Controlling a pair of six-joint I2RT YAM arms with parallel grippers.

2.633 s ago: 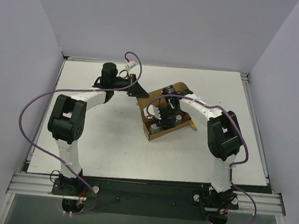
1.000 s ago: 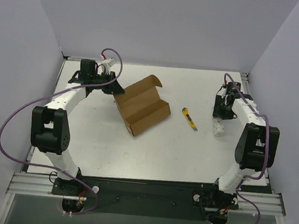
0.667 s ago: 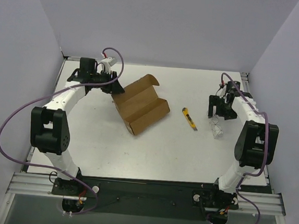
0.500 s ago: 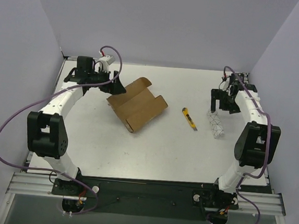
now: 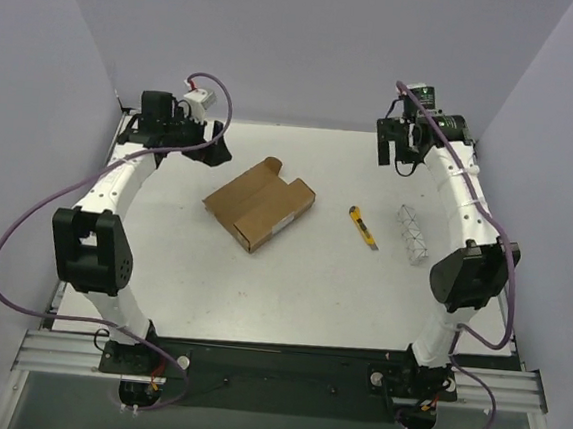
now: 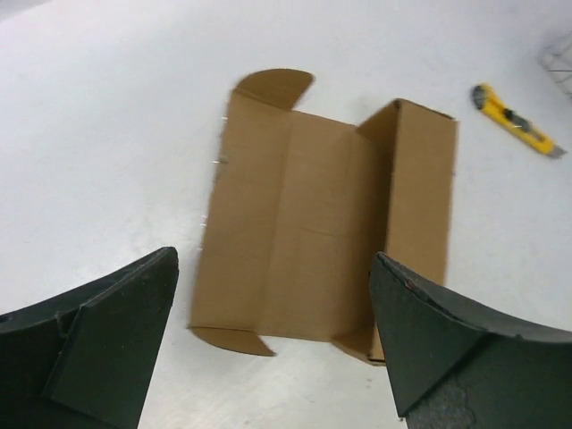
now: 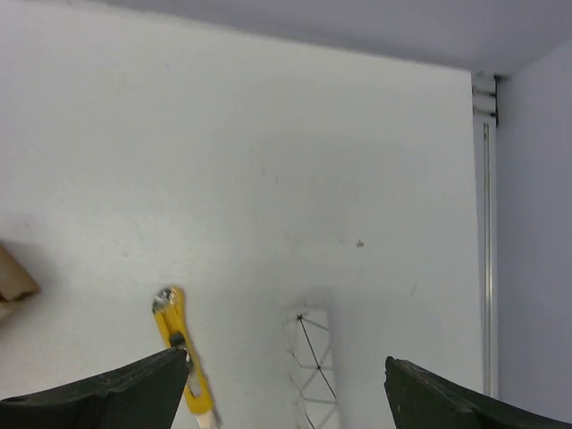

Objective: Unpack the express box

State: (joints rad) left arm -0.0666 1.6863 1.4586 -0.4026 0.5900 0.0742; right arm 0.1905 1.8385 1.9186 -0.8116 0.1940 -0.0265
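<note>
Express box [image 6: 304, 223] apart from left fingers [image 6: 107, 349]

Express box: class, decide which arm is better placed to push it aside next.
Left, probably: the open left gripper hangs near the express box, whereas the open right gripper hangs beyond the utility knife.

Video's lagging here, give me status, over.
Left gripper, right gripper open, empty. Express box lies opened, empty. White line-patterned item lies outside, beside utility knife. Nothing blocking.

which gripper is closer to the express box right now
Left. The left gripper sits open just past the far-left corner of the express box; the right gripper is at the far right, further right than the knife.
</note>
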